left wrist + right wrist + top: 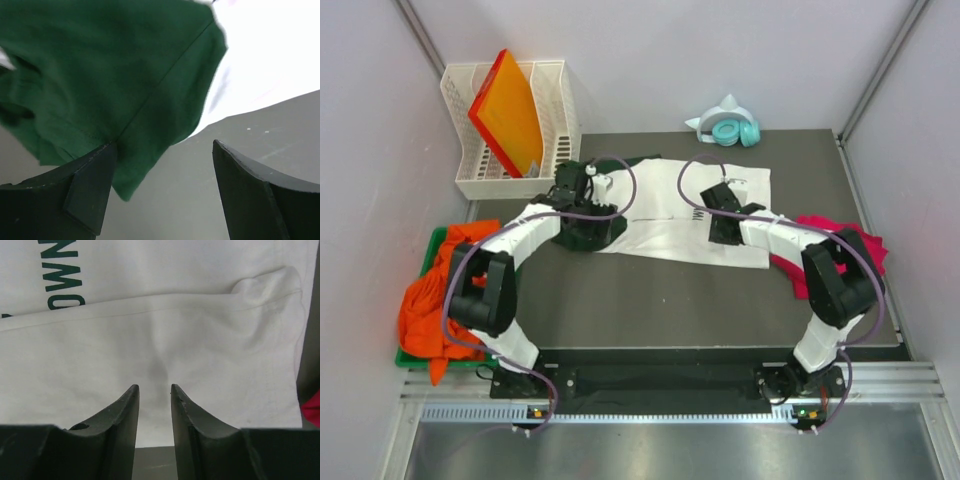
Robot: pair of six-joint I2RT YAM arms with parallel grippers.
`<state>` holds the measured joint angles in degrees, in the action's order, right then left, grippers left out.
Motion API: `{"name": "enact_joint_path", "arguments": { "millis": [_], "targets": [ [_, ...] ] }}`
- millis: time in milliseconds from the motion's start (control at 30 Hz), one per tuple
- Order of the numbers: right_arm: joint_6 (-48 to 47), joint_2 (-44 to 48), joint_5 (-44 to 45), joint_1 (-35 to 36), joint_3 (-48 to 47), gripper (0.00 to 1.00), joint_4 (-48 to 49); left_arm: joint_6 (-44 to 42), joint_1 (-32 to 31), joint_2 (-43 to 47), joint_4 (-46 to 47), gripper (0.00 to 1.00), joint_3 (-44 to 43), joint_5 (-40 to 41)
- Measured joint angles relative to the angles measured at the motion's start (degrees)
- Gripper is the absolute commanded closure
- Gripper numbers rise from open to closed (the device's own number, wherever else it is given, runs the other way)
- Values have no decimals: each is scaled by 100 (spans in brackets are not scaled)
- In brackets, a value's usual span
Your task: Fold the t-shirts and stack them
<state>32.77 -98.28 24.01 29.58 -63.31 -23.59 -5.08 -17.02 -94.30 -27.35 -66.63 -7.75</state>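
The white shirt (660,215) lies flat on the table (670,300) toward 12 o'clock, with its green sleeves (100,75) at its 9 o'clock edge. The left tool (162,150) is spread wide over the green hem. The right tool (155,387) is nearly pressed together over white cloth; whether it pinches the cloth, I cannot tell.

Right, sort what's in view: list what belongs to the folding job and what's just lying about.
Job: white t-shirt, red shirt, orange shirts in the green bin.
Lying about: teal headphones, white rack, orange board.
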Motion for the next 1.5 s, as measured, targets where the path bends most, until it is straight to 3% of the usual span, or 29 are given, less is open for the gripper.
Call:
{"name": "enact_joint_path", "arguments": {
  "millis": [367, 833, 1333, 1500],
  "targets": [
    [481, -476, -151, 4, -129, 67, -243, 46, 35, -1211, -553, 21, -514, 181],
    [839, -452, -105, 87, 46, 67, -245, -389, 26, -1305, -984, 30, -553, 439],
    [1143, 125, 136, 365, 905, 64, 319, -575, 52, -173, -1488, 27, 457, 258],
    [1141, 249, 98, 380, 1010, 57, 315, -452, 160, 232, -1456, 22, 455, 188]
  ]
}}
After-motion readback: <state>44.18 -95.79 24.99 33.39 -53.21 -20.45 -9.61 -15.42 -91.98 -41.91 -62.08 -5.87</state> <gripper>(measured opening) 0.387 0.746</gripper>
